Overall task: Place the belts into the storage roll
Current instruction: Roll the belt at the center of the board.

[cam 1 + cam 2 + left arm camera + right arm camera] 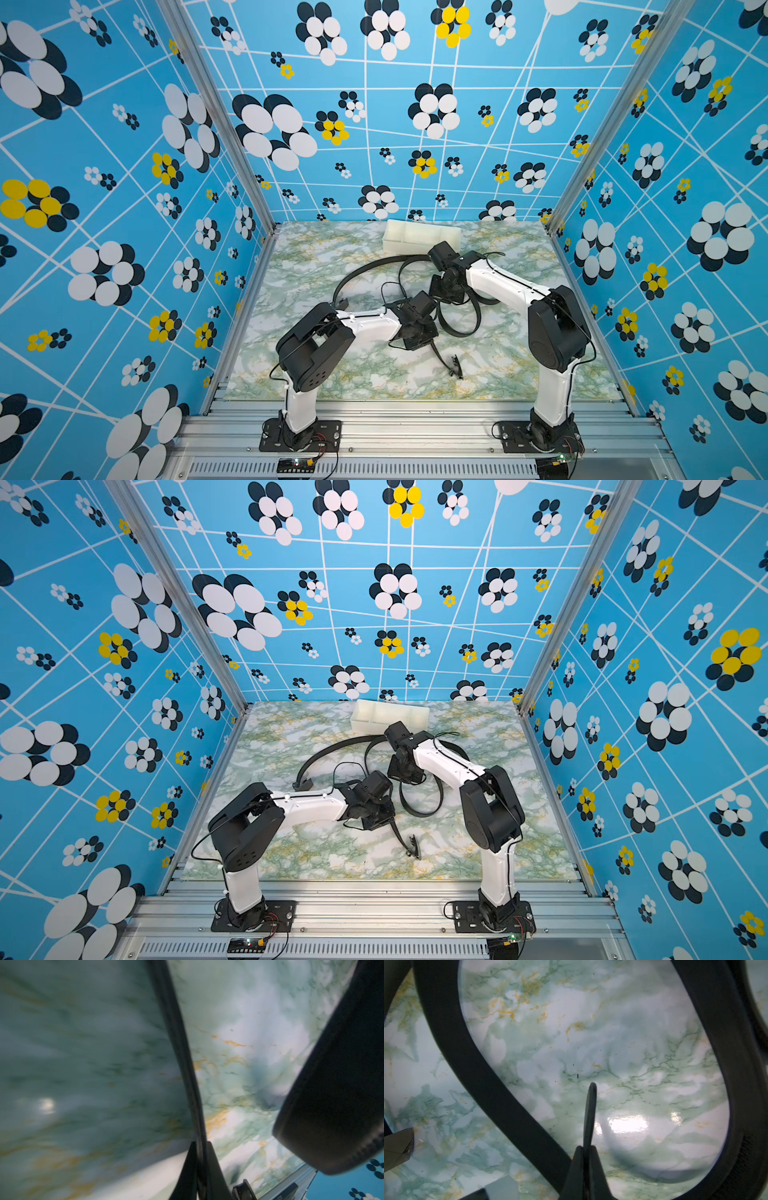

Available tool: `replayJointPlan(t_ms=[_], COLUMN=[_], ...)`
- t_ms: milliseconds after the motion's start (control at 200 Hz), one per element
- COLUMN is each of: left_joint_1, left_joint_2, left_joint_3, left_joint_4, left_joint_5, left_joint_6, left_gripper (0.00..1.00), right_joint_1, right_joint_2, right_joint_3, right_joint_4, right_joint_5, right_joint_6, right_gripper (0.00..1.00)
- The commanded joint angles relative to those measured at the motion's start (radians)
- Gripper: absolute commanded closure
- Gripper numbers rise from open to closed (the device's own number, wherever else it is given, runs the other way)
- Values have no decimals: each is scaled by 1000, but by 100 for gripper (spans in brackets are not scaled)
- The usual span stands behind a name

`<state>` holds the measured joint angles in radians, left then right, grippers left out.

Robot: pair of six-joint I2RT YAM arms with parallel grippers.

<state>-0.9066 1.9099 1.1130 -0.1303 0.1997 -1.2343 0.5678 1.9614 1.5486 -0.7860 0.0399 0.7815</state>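
Readable text: none on any surface.
Walls (124, 137): printed flowers and white lines only.
Storage roll (405, 247): plain off-white, unmarked.

Belts, two, black, narrow, uncoiled on the marbled worktop (316, 374): the arched belt (365, 264) lies in one open curve. The looped belt (459, 333) stands on edge in slack loops just beside it, its buckle (456, 365) trailing toward the front. Storage roll (403, 247): off-white divided tray, upright, at the back edge.
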Motion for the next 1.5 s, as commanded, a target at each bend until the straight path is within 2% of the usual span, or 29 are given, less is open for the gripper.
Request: replayJointPlan(t_ms=[0,70,190,265,340,465,590,700,829,984,1049,1089,1144,1174,1219,1384,1494], left_joint_1=[-80,-120,-157,-148,-112,-16,136,242,301,342,356,368,385,395,413,480,474], left_joint_2=[52,50,4,-52,-123,-213,-216,-92,116,322,387,411,419,412,379,163,-3], left_joint_3=[-30,-74,-132,-139,-124,-51,39,201,455,699,762,780,769,745,685,374,162], left_joint_4=[100,151,158,86,-31,-261,-395,-464,-580,-699,-732,-743,-741,-732,-705,-560,-488], left_joint_5=[14,17,14,2,-9,-37,-31,3,2,-4,-1,3,4,6,7,17,-22], left_joint_6=[-176,-242,-277,-228,-145,54,251,443,636,772,799,805,802,796,780,665,572], left_gripper=[93,88,54,40,31,28,27,27,27,30,36,43,55,68,78,84,85], right_joint_1=[-15,-26,-37,-42,-47,-64,-90,-98,-105,-108,-108,-108,-108,-106,-104,-83,-44], right_joint_2=[22,26,36,36,30,15,3,1,-1,-5,-4,0,8,14,24,76,120], right_joint_3=[14,-7,-33,-45,-56,-76,-96,-99,-100,-115,-123,-123,-117,-107,-88,-5,44], right_joint_4=[-42,-26,9,30,48,67,86,91,93,102,115,117,124,122,109,86,80], right_joint_5=[2,-4,-11,-24,-31,-40,-55,-59,-58,-64,-74,-77,-81,-82,-78,-82,-99], right_joint_6=[-2,32,82,110,126,156,204,244,308,391,422,437,446,447,446,442,484], right_gripper=[100,100,100,100,100,100,100,100,100,100,100,100,100,100,100,100,100])
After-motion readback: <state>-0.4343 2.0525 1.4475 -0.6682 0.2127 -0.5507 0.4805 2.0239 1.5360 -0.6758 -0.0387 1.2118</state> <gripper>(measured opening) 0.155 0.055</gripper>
